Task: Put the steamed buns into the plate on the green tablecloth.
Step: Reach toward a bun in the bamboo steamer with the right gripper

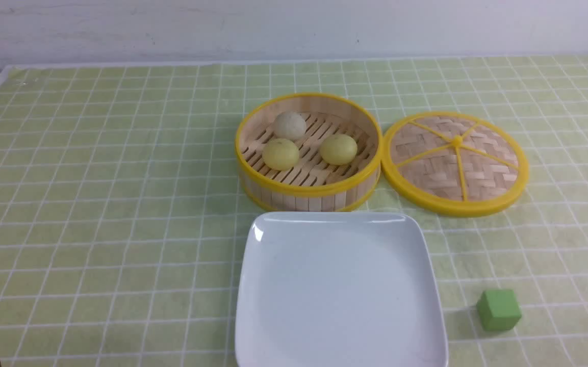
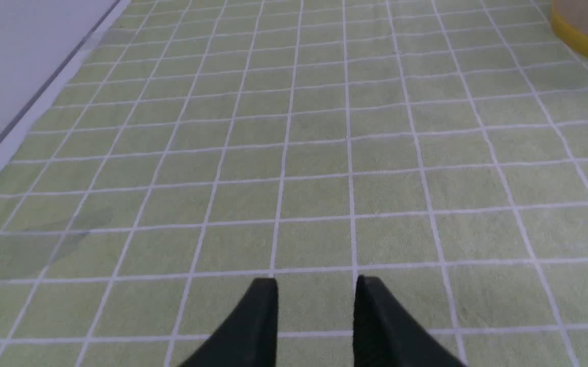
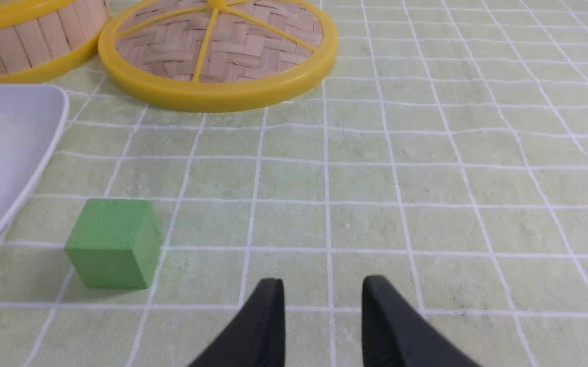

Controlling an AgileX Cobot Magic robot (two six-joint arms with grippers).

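Front view: what lies before us?

We have a green tablecloth (image 1: 95, 204) with a white grid. Toward its far edge, our round steamer (image 1: 314, 191) holds three steamed buns (image 1: 338, 149), two pale yellow and one greyish. A woven lid (image 1: 457, 158) lies beside it, toward the cloth's far right corner. Nearer the cloth's front edge sits a square white plate (image 1: 339, 290), bare; a green cube (image 1: 499, 310) is to its right.

Left wrist view: how are our jaws?

Our left gripper (image 2: 316, 283) is parted, a modest gap with only cloth showing between the dark tips. We hold nothing.

Right wrist view: and there?

Our right gripper (image 3: 323, 285) is likewise parted and unloaded, near the cube.

Which step are we on?

We judge it the start, before the first pick. Next we should reach over the steamer's rim, straddle one bun from above and close gently, keeping clear of its neighbours.
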